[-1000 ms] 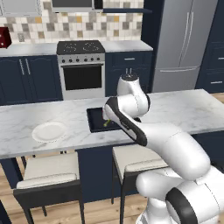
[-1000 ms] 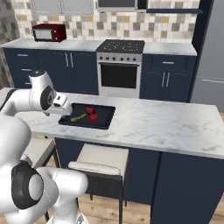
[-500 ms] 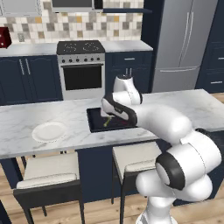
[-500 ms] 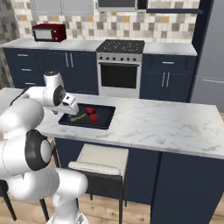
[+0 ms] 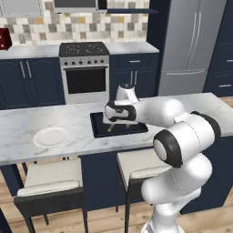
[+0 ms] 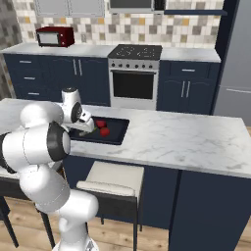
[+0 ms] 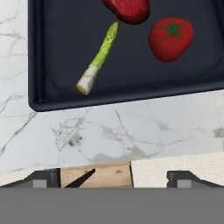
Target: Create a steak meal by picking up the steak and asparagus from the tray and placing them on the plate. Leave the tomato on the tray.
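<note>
In the hand view the black tray (image 7: 61,35) lies just ahead on the marble counter. On it are the yellow-green asparagus (image 7: 98,59) lying at a slant, the dark-red steak (image 7: 127,8) at the top edge, and the bright-red tomato (image 7: 170,38) to the right. My gripper (image 7: 113,179) is open and holds nothing; its fingertips (image 7: 43,177) stand wide apart over the counter's near edge. From the left base view the gripper (image 5: 119,123) hangs over the tray (image 5: 98,127), and the white plate (image 5: 51,136) sits far to the left. The steak (image 6: 99,124) and tomato (image 6: 104,132) also show beside the gripper (image 6: 87,128).
The tray sits on a marble island counter (image 5: 191,107) with stools (image 5: 48,177) under its near side. Behind it are a stove (image 5: 84,68), dark cabinets and a fridge (image 5: 189,41). A red microwave (image 6: 55,36) stands on the back counter.
The arm has swung and stretched forward, bringing the hand lower over the tray's near edge. The jaws stayed wide apart; the food on the tray has not moved.
</note>
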Controlling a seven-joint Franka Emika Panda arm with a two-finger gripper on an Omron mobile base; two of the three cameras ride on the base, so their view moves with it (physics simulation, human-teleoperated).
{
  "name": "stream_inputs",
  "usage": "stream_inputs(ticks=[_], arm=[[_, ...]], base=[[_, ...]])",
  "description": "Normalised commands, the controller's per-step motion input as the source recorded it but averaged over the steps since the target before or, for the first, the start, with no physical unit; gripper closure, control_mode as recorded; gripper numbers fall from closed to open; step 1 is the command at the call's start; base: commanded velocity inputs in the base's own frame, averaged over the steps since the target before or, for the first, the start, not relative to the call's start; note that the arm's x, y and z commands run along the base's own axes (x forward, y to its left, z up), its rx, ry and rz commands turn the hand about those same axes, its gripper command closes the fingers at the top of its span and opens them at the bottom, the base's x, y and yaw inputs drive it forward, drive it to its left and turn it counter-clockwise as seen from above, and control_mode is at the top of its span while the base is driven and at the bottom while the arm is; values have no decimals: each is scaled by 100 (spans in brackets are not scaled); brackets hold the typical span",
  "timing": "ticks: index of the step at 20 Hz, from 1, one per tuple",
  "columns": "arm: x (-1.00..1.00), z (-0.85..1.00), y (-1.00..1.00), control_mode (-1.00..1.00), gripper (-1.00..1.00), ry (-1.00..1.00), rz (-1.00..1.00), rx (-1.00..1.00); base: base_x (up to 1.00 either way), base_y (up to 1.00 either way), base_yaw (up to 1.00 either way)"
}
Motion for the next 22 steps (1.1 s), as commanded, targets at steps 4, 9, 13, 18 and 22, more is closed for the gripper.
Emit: stream_inputs(ticks=[4,9,13,18,22], arm=[[56,-47,0,-100,-100,0,0,3],[53,-37,3,-100,-100,0,0,0],[51,-27,12,-100,-100,0,0,0],[50,-28,15,-100,-100,0,0,0],[46,-35,3,-100,-100,0,0,0]], base=[[0,0,0],[0,0,0],[0,0,0],[0,0,0],[0,0,0]])
